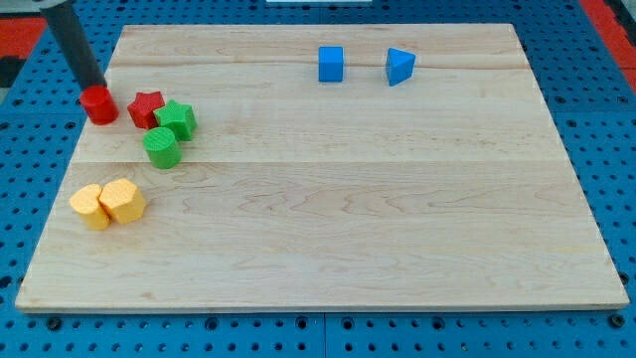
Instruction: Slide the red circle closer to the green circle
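The red circle [99, 104] sits at the board's left edge near the view's top left. My tip [93, 88] touches its top-left side, the dark rod rising toward the view's top left. The green circle [161, 147] lies to the lower right of the red circle, about one block's width away. A red star [146, 107] lies just right of the red circle, and a green star [177, 119] sits between the red star and the green circle, touching or nearly touching both.
Two yellow blocks [107, 204] sit together at the left, below the green circle. A blue cube [331, 64] and a blue triangle [399, 67] lie near the view's top. The wooden board [348, 199] rests on a blue perforated table.
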Motion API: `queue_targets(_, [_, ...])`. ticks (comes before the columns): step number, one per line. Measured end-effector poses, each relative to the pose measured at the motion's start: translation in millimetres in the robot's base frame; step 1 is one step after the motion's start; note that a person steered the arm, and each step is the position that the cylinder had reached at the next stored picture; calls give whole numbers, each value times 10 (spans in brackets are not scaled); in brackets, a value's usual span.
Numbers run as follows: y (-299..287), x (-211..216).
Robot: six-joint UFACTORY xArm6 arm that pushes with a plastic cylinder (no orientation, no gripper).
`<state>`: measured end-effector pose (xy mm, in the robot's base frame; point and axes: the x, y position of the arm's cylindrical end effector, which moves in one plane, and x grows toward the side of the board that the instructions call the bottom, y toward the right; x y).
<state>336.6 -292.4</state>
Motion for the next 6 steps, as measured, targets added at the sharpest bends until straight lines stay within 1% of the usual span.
queue_targets(2, [30,662])
queue_targets(3, [-122,718])
queue_targets(4, [22,863])
queue_targets(5, [379,1013])
queue_targets(6, [656,1020])
